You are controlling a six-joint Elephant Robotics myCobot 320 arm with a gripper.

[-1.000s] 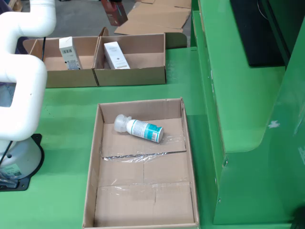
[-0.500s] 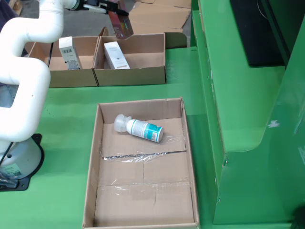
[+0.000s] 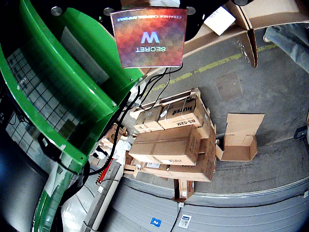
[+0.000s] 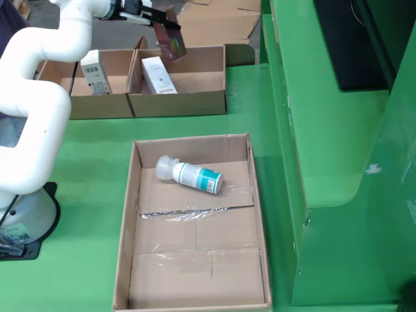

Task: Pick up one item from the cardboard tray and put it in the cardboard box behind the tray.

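In the fixed view my gripper [image 4: 162, 19] is at the top, shut on a small dark red patterned carton [image 4: 173, 40]. The carton hangs tilted over the back edge of the right cardboard box [image 4: 188, 99] behind the tray. The wrist view shows the same carton [image 3: 149, 37] upside down, with "SECRET W" printed on it. A white carton [image 4: 158, 75] stands inside that right box. The cardboard tray [image 4: 127, 214] in front holds a white and teal bottle [image 4: 190, 174] lying on its side.
A second cardboard box [image 4: 97, 104] to the left holds another white carton [image 4: 94, 71]. A green machine frame [image 4: 325, 130] rises along the right. The robot base [image 4: 19, 221] stands at the left. Flat cardboard [image 4: 214, 23] lies behind the boxes.
The arm has swung into view at the top. The held carton has come down and to the right, from the top edge to just above the right back box.
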